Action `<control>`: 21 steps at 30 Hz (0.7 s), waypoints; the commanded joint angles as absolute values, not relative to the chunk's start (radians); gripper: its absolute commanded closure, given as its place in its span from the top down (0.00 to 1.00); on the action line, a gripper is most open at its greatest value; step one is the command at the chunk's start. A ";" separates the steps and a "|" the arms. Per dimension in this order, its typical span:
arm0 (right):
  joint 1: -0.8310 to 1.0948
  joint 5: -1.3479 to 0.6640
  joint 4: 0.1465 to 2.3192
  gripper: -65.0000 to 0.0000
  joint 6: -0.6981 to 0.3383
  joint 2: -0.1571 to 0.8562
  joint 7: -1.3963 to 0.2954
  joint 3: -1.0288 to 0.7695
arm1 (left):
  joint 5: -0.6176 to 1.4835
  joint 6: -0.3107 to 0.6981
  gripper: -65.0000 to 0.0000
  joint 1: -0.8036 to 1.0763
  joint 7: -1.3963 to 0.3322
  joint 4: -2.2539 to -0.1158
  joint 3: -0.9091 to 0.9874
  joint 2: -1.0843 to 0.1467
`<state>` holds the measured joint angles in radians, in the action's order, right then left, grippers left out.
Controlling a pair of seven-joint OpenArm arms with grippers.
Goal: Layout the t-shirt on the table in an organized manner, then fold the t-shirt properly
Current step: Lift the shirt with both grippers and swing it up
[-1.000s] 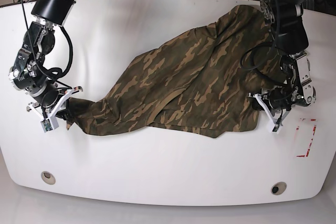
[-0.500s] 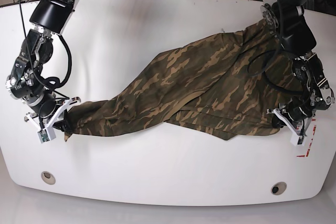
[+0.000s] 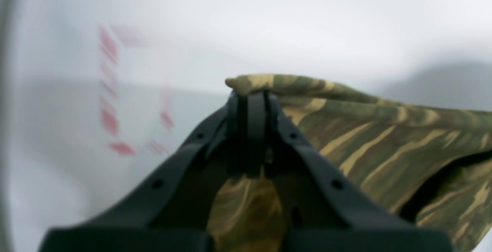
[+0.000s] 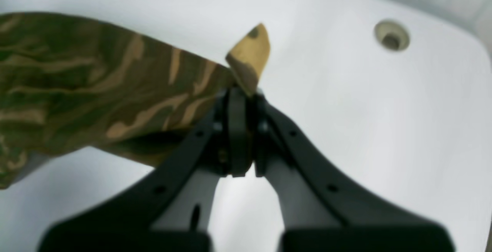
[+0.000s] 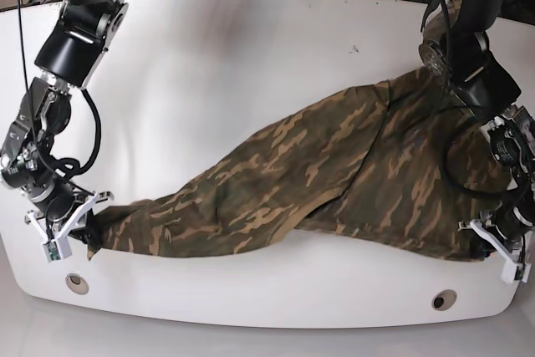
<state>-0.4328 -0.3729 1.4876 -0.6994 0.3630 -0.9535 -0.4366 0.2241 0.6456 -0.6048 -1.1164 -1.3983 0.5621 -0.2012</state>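
Both arms black, chunky cylindrical joints, looped black cables alongside. Grippers: white bracket at the wrist, matte black tapered fingers with small screw holes.

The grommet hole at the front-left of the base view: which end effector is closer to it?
Right. The right end effector sits just above the hole; the left end effector is across the table.

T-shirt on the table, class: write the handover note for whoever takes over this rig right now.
Left tool: shut on a t-shirt edge, near the red-and-white tape mark.
Right tool: shut on the opposite edge, near a grommet hole.
Shirt: stretched between both tools across the near part of the table, twisted and creased in the middle.
Done: both ends gripped, cloth pulled out long.
Left: flatten it neatly, then fold.
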 commanded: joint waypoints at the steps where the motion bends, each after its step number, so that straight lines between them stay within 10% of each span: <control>1: -0.519 -0.386 1.466 0.00 -0.698 0.392 -0.926 -0.440 | 0.237 0.645 0.00 -0.668 -1.118 -1.460 0.561 -0.214; 21: -1.106 -0.386 1.073 0.00 -0.698 0.587 -0.920 -0.234 | 0.234 0.618 0.00 -0.905 -1.147 -1.534 0.564 -0.222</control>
<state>-1.0161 -0.3958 1.0843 -0.7067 0.5476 -0.9436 -0.2455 0.2424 0.6292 -0.8696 -1.1633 -1.5028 0.5629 -0.2066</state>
